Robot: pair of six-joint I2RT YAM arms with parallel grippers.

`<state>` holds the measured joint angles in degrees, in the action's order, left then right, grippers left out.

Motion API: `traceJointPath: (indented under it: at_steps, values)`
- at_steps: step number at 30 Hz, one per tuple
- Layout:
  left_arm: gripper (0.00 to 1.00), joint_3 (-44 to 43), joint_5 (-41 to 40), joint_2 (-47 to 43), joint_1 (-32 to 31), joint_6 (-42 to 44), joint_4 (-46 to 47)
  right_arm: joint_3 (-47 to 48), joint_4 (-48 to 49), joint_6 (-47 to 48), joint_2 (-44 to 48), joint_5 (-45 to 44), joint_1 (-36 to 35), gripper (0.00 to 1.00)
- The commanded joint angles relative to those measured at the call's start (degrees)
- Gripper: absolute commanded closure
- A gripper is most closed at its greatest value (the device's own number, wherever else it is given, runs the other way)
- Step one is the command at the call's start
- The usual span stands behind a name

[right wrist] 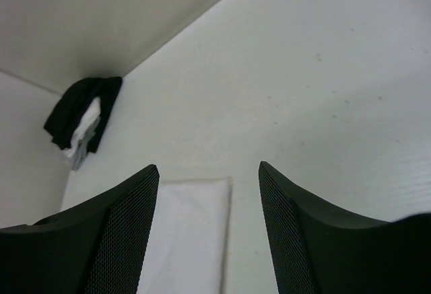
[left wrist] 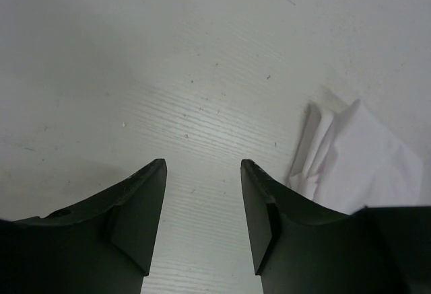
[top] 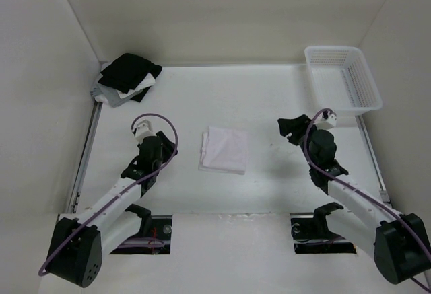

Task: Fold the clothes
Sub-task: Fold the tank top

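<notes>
My left tool [left wrist: 202, 166] hangs over bare bench [top: 269, 92], its 2 jaws standing apart with only the white surface showing between them. It grips nothing. My right tool [right wrist: 209, 169] also has its jaws spread wide, and nothing sits in the gap. In the top view the right tool [top: 291, 130] is out over the bench, well to the right of the cloth and apart from it.

The clothes [top: 224, 150] lie flat on the bench as a neat white folded rectangle, roughly midway between my 2 arms and touching neither tool. The layered edges show along its left side. From my left wrist camera a corner of the clothes [left wrist: 357, 163] shows just right of the right-hand jaw, with a few loose folds at the edge. From my right wrist camera the clothes [right wrist: 188, 233] show low in the view, partly behind the left-hand jaw.

A pile of black, white and grey garments [top: 128, 77] sits in the far left corner of the bench against the wall. A white plastic basket [top: 343, 79] stands in the far right corner.
</notes>
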<state>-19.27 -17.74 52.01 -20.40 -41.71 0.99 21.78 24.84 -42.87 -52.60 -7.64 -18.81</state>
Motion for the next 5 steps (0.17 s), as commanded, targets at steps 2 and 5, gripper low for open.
traceJointPath:
  at_steps: [2, 5]
  values:
    - [0.55, -2.97, 0.69, 0.72, -0.38, 0.93, 1.38, -3.14, 2.92, 0.60, -2.50, -5.46, 0.22, 0.34]
    - [0.53, -3.32, 0.69, 1.95, -0.56, 1.19, 1.99, -3.59, 4.25, 0.33, -4.70, -4.84, 0.22, 0.35]
